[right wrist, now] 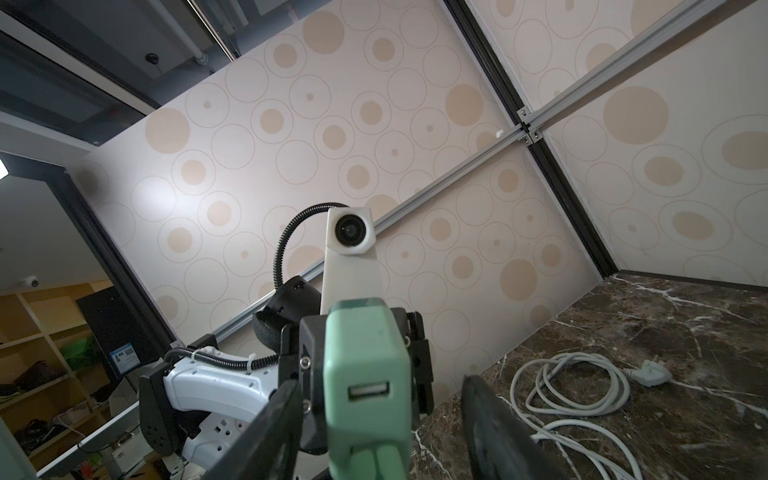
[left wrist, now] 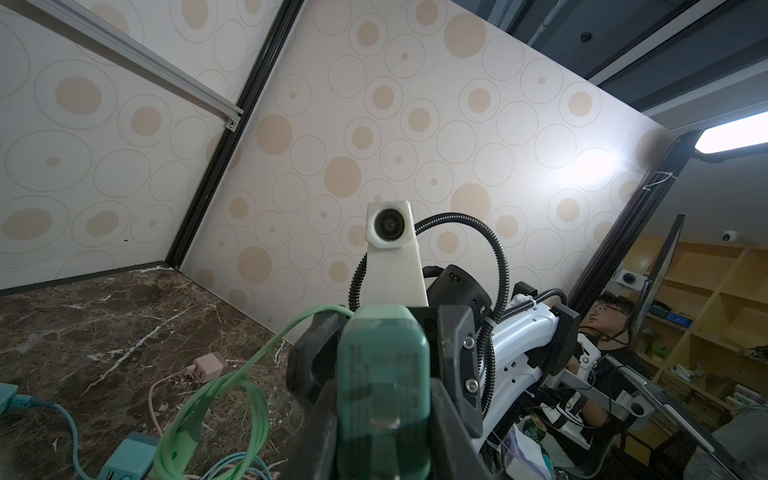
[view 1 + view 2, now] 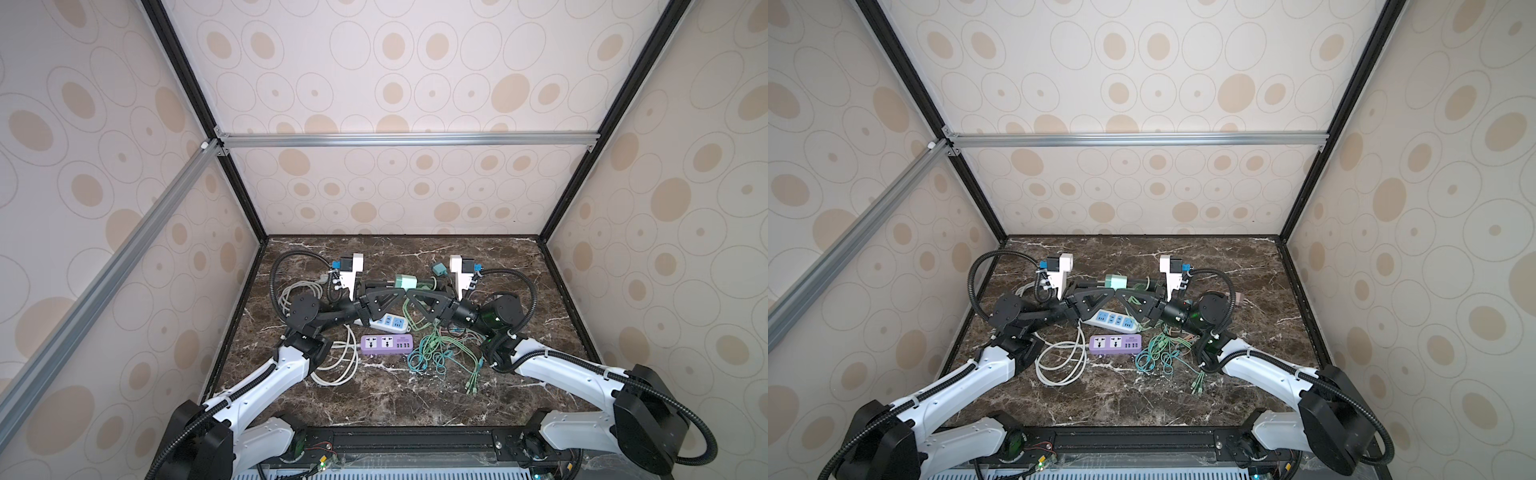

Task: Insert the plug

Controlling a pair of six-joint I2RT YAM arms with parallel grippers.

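Observation:
A mint-green charger block (image 3: 405,281) (image 3: 1116,281) hangs above the middle of the marble table, where both grippers meet. My left gripper (image 3: 390,291) (image 2: 382,415) is shut on the block (image 2: 382,374), one finger on each side. In the right wrist view the block's face (image 1: 365,365) shows an empty USB slot. Just below the slot, the plug (image 1: 374,457) of the green cable meets that face. My right gripper (image 3: 419,289) (image 1: 378,399) stands open, its fingers (image 1: 494,428) on either side of the block with gaps. The green cable (image 2: 249,374) arcs down to the table.
Under the grippers lie a white power strip (image 3: 388,323) with blue sockets and a purple strip (image 3: 386,344). A tangle of green and teal cables (image 3: 436,353) lies to the right and a white coiled cord (image 3: 336,365) to the left. A teal adapter (image 3: 439,270) and a pink one (image 3: 1239,298) sit near the back.

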